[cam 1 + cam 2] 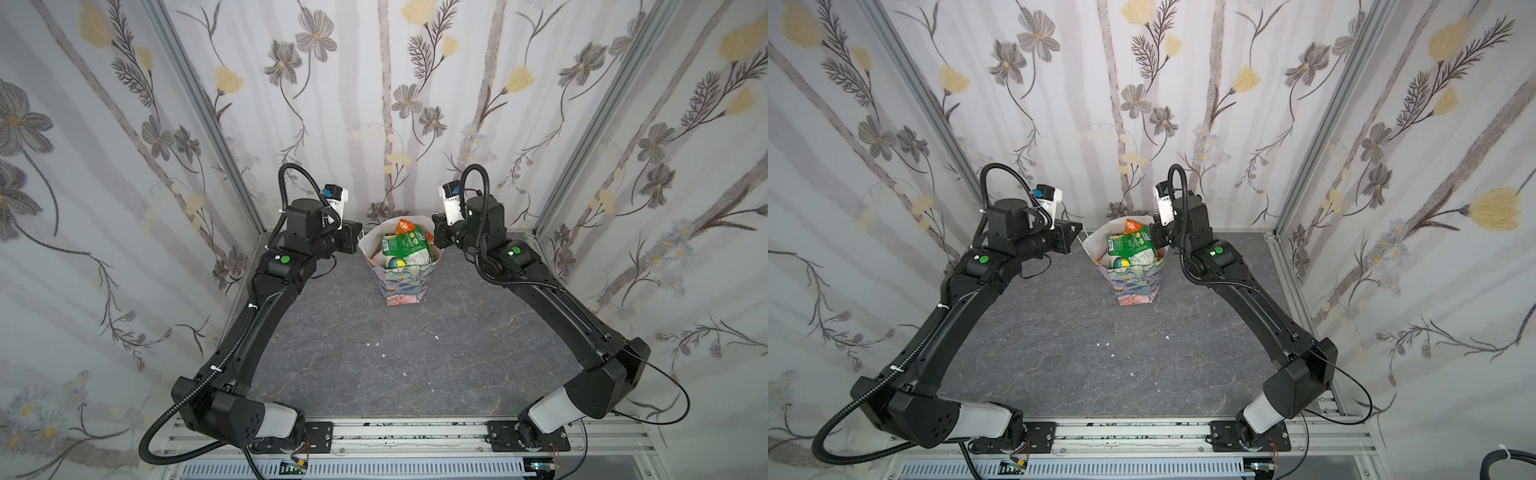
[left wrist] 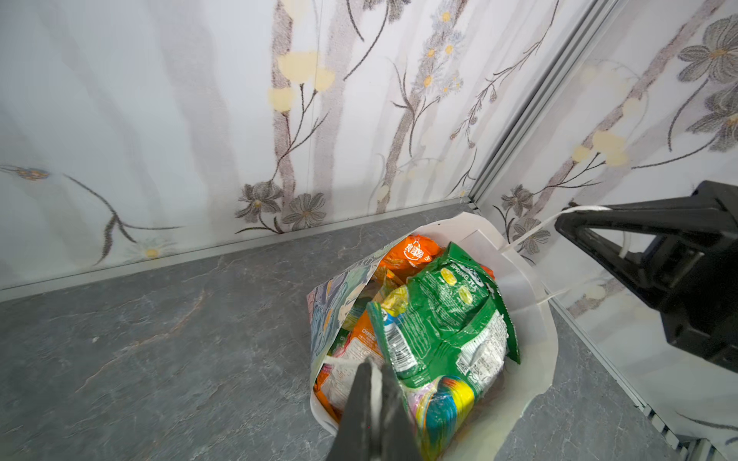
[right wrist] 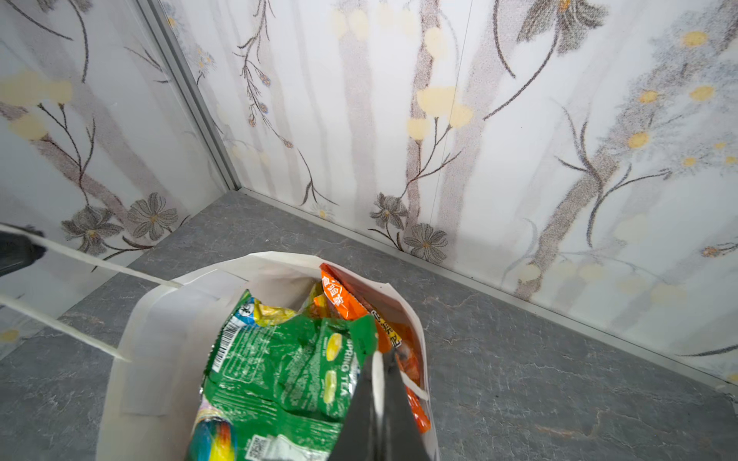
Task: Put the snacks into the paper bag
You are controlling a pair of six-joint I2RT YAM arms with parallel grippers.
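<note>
Left gripper (image 2: 374, 369): clenched on the left white cord handle (image 3: 131, 269), a thin cord drawn taut from the bag's rim.
Right gripper (image 3: 382, 361): clenched on the right white cord handle (image 2: 585, 208), which stretches outward from the opposite rim.
Paper bag (image 1: 401, 286): tall, with a pastel floral print outside and white inside. It stands upright between the two grippers with its mouth spread open.
Contents, top layer: a crinkled green plastic packet (image 2: 443, 319) lettered SPRING TEA lies across the mouth, just beside both pairs of fingertips.
Contents, beneath: an orange packet (image 3: 339, 299) leans on the wall nearest the right gripper. A blue-yellow-green packet end (image 2: 443, 403) shows under the green one, and further orange and yellow packets are partly hidden.
Tabletop (image 1: 374, 374): a grey stone-patterned surface that carries the bag. A few white flecks (image 1: 376, 344) lie well apart from both grippers, toward the arm bases.
</note>
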